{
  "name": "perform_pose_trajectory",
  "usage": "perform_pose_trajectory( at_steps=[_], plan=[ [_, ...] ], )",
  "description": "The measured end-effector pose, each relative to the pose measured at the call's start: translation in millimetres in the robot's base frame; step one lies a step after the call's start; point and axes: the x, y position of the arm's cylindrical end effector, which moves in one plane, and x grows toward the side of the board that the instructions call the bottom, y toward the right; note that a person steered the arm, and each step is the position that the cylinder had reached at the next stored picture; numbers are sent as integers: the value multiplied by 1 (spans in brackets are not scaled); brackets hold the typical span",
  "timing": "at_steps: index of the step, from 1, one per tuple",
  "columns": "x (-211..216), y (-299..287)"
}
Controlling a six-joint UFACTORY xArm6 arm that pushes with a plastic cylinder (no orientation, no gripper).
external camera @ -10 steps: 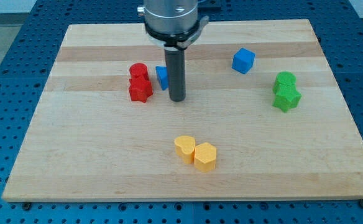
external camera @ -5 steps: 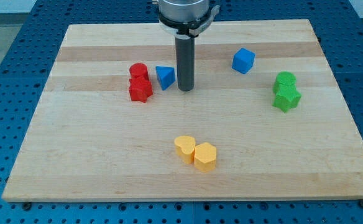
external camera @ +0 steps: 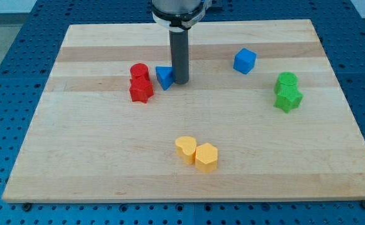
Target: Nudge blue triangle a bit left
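Observation:
The blue triangle [external camera: 164, 77] lies on the wooden board [external camera: 107, 144], left of centre near the view's top. My tip [external camera: 180, 82] stands right against the triangle's right side, touching or nearly touching it. Just left of the triangle sit a red cylinder [external camera: 139, 71] and a red star-shaped block [external camera: 140, 90], close together, with a small gap to the triangle.
A blue cube [external camera: 245, 60] sits to the right near the view's top. A green cylinder [external camera: 287, 80] and a green star-shaped block [external camera: 288, 98] sit at the right. Two yellow blocks [external camera: 197, 153] sit together near the view's bottom centre.
My tip moved from below-right of the triangle up and around to its right side, then left against it. The triangle has barely shifted.

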Motion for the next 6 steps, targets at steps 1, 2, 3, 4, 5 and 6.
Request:
perform_pose_trajectory(
  at_steps=[1, 2, 3, 4, 5, 6],
  plan=[
    [0, 0],
    [7, 0],
    [12, 0],
    [12, -5],
    [11, -9],
    [4, -9]
  ],
)
